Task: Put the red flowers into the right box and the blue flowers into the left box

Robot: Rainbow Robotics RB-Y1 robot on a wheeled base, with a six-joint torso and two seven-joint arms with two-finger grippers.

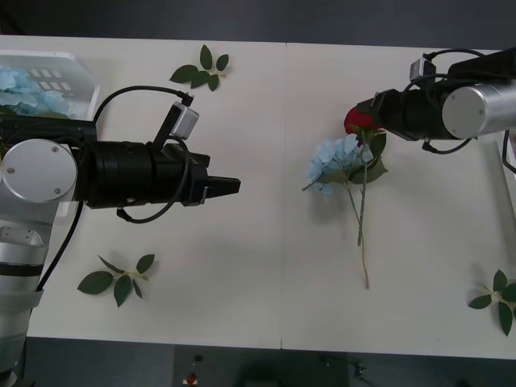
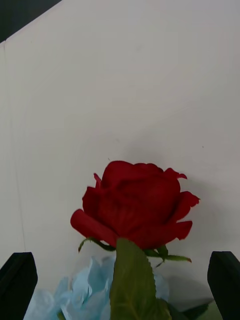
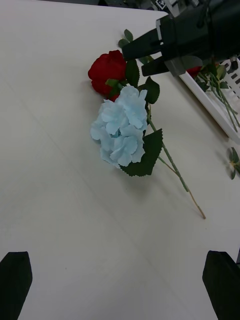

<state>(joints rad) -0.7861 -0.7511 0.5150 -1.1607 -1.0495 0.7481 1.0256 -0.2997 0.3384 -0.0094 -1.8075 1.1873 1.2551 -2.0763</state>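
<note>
1. near the middle of the white table [image 1: 266, 274] lie a red rose [image 1: 355, 121] and a pale blue flower cluster [image 1: 333, 163], touching each other, the rose bloom on the far side of the blue cluster.
2. the rose's thin green stem [image 1: 362, 230] runs from the bloom past the blue cluster toward the near edge of the table.
3. the right gripper [image 1: 364, 113] sits right at the rose bloom, coming in from the side away from the blue cluster; its black fingers [image 2: 19, 282] stand apart, one on each side of the bloom, not clamped on it.
4. the left gripper [image 1: 230, 186] hovers over bare table well apart from the rose, on the blue cluster's side, pointing toward the two flowers; its black fingers [image 3: 15, 280] stand wide apart, holding nothing.
5. beyond the left arm from the rose, at the table's far corner, sits a white tray [image 1: 76, 68] with a slotted base; blue flowers [image 1: 24, 93] already lie inside it.
6. beyond the right gripper from the rose, another white box [image 3: 212, 107] holds red flowers [image 3: 196, 71] with green stems.
7. loose green leaf sprigs [image 1: 201, 71] lie scattered, all well apart from the rose: one toward the far edge, one [image 1: 117, 278] near the left arm, one [image 1: 498, 298] at the near corner on the right arm's side.
</note>
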